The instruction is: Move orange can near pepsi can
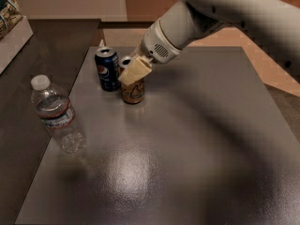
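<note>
The orange can stands upright on the dark grey table, just right of the pepsi can, with a narrow gap between them. My gripper comes down from the upper right and is opening around the orange can's upper part. One pale finger lies across the can's front, and the other is hidden behind it. The pepsi can's silver top and round logo show.
A clear plastic water bottle with a white cap stands near the table's left edge. A darker counter with a box is at the far left. My white arm spans the upper right.
</note>
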Robot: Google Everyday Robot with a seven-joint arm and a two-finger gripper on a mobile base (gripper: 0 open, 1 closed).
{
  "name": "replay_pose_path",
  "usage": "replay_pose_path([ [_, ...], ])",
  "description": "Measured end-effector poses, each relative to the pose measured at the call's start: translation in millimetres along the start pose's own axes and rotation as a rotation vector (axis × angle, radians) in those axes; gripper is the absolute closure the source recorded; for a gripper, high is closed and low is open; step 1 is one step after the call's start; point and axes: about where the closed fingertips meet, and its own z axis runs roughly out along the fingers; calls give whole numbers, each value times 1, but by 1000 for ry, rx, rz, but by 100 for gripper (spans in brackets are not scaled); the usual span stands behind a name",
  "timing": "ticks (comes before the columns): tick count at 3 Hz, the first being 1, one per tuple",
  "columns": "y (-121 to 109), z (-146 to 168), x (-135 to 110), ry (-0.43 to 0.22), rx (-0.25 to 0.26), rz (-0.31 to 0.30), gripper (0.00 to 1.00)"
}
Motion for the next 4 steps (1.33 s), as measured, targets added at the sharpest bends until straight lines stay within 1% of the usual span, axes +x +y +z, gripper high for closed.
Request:
replay_pose_path([
  [1, -5, 6, -1, -5, -6, -12, 35],
  [2, -4, 7, -1, -4, -9, -13, 13],
  [3, -3, 9, -2, -4, -12, -15, 0],
  [4, -3, 9, -2, -4, -12, -15, 0],
])
